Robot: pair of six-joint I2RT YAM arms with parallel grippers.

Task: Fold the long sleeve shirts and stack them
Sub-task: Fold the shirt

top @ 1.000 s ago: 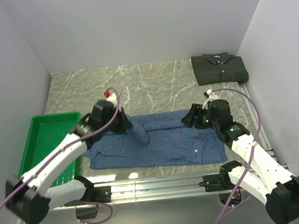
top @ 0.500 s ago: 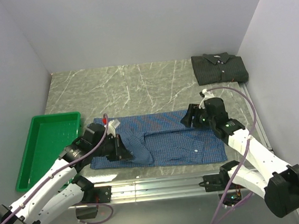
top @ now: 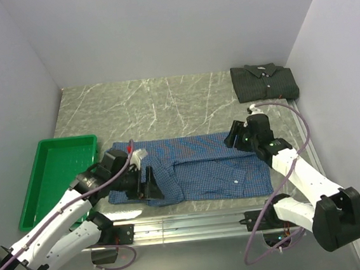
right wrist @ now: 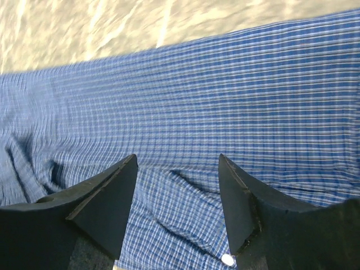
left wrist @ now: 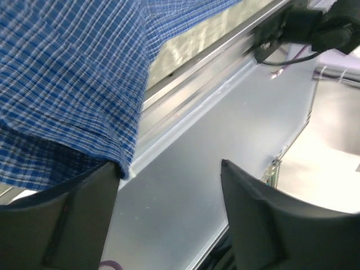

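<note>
The right gripper [right wrist: 178,158] hangs with its jaws spread wide over the blue checked shirt [right wrist: 225,107]. There's a white button [right wrist: 228,259] by one finger, and marble bench [right wrist: 84,28] up top.

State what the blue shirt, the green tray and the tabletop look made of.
Blue shirt: woven cloth, matte, fine checks and soft creases.
Green tray: likely plastic, smooth, slight sheen.
Tabletop: marble-look, grey with white veins; stone or laminate unclear.

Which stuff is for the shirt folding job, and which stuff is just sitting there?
For the job: blue shirt.
Just sitting there: green tray, dark shirt.
</note>
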